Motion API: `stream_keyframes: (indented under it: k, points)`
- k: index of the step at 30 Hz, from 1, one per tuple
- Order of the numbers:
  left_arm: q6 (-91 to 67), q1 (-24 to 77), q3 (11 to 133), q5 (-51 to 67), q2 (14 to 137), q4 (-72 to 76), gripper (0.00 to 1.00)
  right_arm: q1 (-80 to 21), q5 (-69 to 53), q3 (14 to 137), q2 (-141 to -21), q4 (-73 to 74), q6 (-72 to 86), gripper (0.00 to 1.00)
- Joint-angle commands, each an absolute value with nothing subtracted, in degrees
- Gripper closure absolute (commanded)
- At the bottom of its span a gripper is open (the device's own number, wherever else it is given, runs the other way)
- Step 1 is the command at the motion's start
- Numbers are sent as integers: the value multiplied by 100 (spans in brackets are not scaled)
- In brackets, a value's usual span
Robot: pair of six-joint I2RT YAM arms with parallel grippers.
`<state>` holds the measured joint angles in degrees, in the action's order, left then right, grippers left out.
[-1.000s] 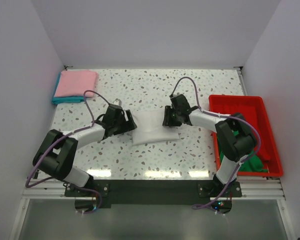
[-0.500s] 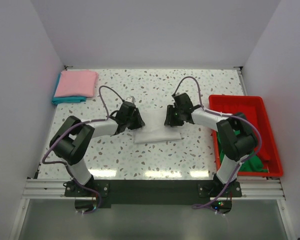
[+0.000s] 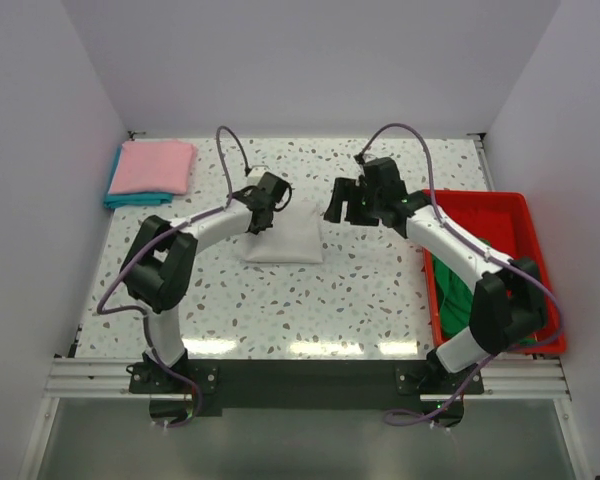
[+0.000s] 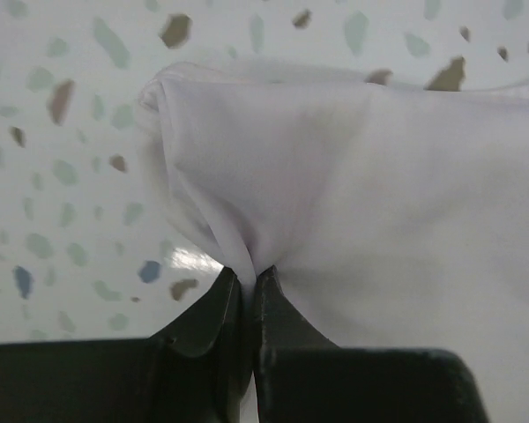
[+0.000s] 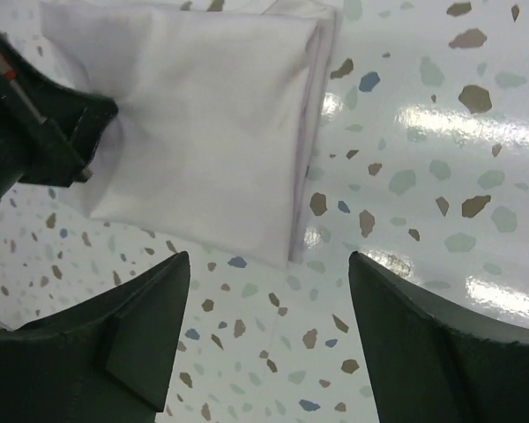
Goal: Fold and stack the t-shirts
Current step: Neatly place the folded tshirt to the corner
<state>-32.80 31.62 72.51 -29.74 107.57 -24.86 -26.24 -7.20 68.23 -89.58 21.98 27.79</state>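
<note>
White t-shirt [image 3: 285,243] folded, now towed by one hand alone.
In the last second the right hand [image 5: 266,260] has let go and lifted off, fingers apart. The left hand [image 4: 247,277], pinched shut on the shirt's left edge, has slid it across the tabletop [image 3: 360,300] toward 10 o'clock, where the pink t-shirt [image 3: 155,165] lies on the teal t-shirt [image 3: 130,201]. Stacking looks next. The red tray [image 3: 475,197] at 3 o'clock holds the green t-shirt [image 3: 450,300], unfolded.
</note>
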Motion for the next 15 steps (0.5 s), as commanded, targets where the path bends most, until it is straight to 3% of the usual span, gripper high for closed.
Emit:
stream_keyframes:
  k: [1,15]
  points:
    - [-2200,2849,7883,-4744,10951,-3085,100,-2610,-861,6839,-8561,2417,2742,24]
    - [587,1846,8815,-5642,11548,-1021,100,-2821,-1476,5529,-7884,1495,3006,24]
